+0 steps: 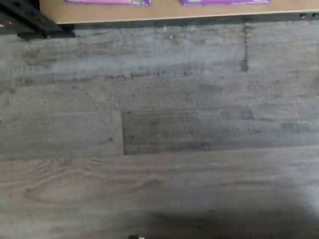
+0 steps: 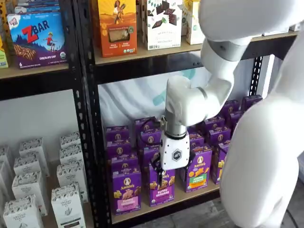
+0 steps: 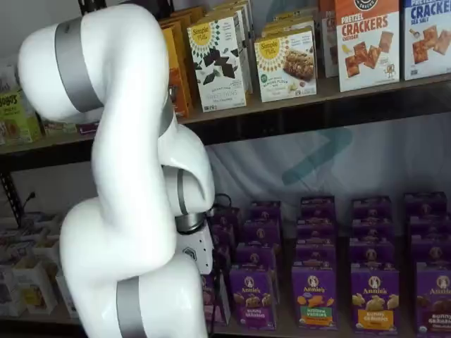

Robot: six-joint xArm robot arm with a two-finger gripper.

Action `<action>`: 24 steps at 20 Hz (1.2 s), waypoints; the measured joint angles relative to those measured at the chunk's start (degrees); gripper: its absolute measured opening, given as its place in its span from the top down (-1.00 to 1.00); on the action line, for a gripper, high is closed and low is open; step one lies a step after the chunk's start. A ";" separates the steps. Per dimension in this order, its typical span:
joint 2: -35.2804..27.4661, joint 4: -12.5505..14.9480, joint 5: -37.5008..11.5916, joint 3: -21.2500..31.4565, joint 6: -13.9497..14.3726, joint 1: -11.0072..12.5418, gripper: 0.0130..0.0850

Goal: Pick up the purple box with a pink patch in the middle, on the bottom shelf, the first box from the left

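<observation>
We see the purple box point(image 2: 126, 191) standing on the bottom shelf point(image 2: 164, 205), at about eight o'clock from our gripper point(image 2: 158, 174). We cannot tell how its fingers stand.

White arm fronting shelves of boxed snacks

The white arm point(image 3: 123, 176) fills the side of the scene nearest the black upright post point(image 3: 10, 197), folding down in front of the stock. Just beside its lower link, the gripper body point(image 3: 199, 248) shows white, with the fingers hidden, so their state cannot be told. Beyond the arm, rows of purple Annie's cartons point(image 3: 313, 292) stand upright on the bottom shelf point(image 3: 296, 329), front ones bearing purple, green and orange bands. Above the arm's elbow, the upper shelf point(image 3: 317, 105) carries a Simple Mills box point(image 3: 217, 62), and cracker boxes point(image 3: 366, 44) farther from the arm.
</observation>
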State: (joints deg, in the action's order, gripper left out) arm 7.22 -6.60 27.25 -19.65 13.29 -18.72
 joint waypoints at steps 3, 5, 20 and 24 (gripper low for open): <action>-4.07 -1.68 -2.83 -1.87 -1.55 -0.15 -1.00; -7.12 -2.38 -4.33 -3.67 -2.30 -0.14 -1.00; -25.40 -0.97 -7.10 -18.93 -1.20 -0.17 -1.00; -29.30 -2.68 -7.42 -23.15 -2.91 -0.10 -1.00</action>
State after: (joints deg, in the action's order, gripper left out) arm -22.08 -9.27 19.83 -42.80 10.39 -18.81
